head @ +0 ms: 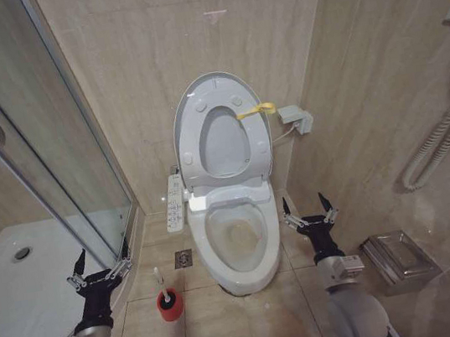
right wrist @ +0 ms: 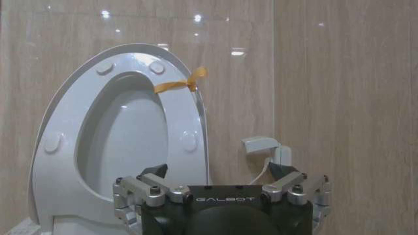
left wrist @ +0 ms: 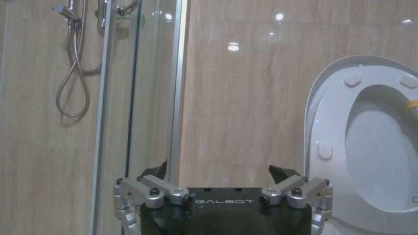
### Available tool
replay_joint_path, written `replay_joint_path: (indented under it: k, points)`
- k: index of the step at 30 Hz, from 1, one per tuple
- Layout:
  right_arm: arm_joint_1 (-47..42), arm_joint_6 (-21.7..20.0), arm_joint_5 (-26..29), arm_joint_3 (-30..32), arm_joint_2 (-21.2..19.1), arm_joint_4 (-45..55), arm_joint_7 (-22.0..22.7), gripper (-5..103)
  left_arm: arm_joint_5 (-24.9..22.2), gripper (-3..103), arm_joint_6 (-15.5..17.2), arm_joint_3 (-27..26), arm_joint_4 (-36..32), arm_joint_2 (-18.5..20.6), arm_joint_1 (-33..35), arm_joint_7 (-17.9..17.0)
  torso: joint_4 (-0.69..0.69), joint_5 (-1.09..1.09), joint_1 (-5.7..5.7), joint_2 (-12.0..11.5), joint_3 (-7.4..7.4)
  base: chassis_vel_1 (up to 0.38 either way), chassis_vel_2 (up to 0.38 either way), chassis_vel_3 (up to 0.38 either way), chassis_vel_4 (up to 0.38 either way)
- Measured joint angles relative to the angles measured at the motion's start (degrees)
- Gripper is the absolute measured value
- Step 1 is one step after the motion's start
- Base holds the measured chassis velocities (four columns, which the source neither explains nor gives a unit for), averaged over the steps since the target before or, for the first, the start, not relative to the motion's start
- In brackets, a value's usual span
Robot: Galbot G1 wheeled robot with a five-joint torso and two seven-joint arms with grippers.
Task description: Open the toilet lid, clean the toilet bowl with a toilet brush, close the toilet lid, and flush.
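Note:
The toilet lid [head: 223,145] stands upright against the back wall with the seat ring [head: 190,136] raised against it, and a yellow strap [head: 256,112] hangs at its edge. Below them the toilet bowl [head: 209,243] lies uncovered, a yellowish stain inside. On the floor to its left, the toilet brush [head: 159,280] stands in a red cup [head: 171,306]. My left gripper [head: 102,249] is open near the shower door, above and left of the brush. My right gripper [head: 304,202] is open just right of the bowl. The wrist views show the open right gripper [left wrist: 219,169] [right wrist: 219,169] facing the raised lid [left wrist: 382,161] [right wrist: 124,127] and the open left one facing the shower door and wall.
A glass shower enclosure [head: 46,161] and its white tray [head: 14,285] fill the left side. A control panel [head: 175,201] hangs at the toilet's left. A floor drain [head: 183,258] lies beside the bowl. A metal tissue box [head: 399,257] and a coiled hose [head: 441,140] are on the right.

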Motion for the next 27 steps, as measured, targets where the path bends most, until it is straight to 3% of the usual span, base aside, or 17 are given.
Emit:
replay_joint_path:
  k: [8,9,10,11,13,15,24,27]
  points:
    - [0.0,0.0,0.0,0.0,0.0,0.0,0.0,100,0.9,100,1.2,0.8,0.0,-0.4,-0.3,0.1,0.01,0.02,0.00,0.0,0.00,0.000,0.000,0.000,0.000]
    - [0.0,0.0,0.0,0.0,0.0,0.0,0.0,100,2.4,100,3.1,2.4,0.1,-1.2,-0.9,0.3,0.01,0.02,0.00,0.0,0.00,0.000,0.000,0.000,0.000]
    - [0.0,0.0,0.0,0.0,0.0,0.0,0.0,100,5.5,100,7.1,5.8,0.4,-2.9,-2.1,1.0,-0.01,-0.01,0.00,0.0,0.00,0.000,0.000,0.000,0.000]
    - [0.0,0.0,0.0,0.0,0.0,0.0,0.0,100,5.5,100,7.1,5.8,0.4,-2.9,-2.1,1.0,-0.01,-0.01,0.00,0.0,0.00,0.000,0.000,0.000,0.000]
    - [0.0,0.0,0.0,0.0,0.0,0.0,0.0,100,9.4,100,12.0,9.9,0.8,-4.9,-3.5,1.7,-0.02,0.01,0.00,0.0,0.00,0.000,0.000,0.000,0.000]
    - [0.0,0.0,0.0,0.0,0.0,0.0,0.0,100,11.2,100,14.4,11.8,1.0,-5.8,-4.2,2.0,-0.02,0.01,0.00,0.0,0.00,0.000,0.000,0.000,0.000]
    - [0.0,0.0,0.0,0.0,0.0,0.0,0.0,100,12.1,100,14.2,12.2,1.2,-5.9,-4.4,2.0,0.00,0.00,0.00,0.0,0.00,0.000,0.000,0.000,0.000]
    - [0.0,0.0,0.0,0.0,0.0,0.0,0.0,100,14.6,100,7.6,11.7,2.3,-5.1,-4.3,0.6,0.00,0.00,0.00,0.0,0.00,0.000,0.000,0.000,0.000]
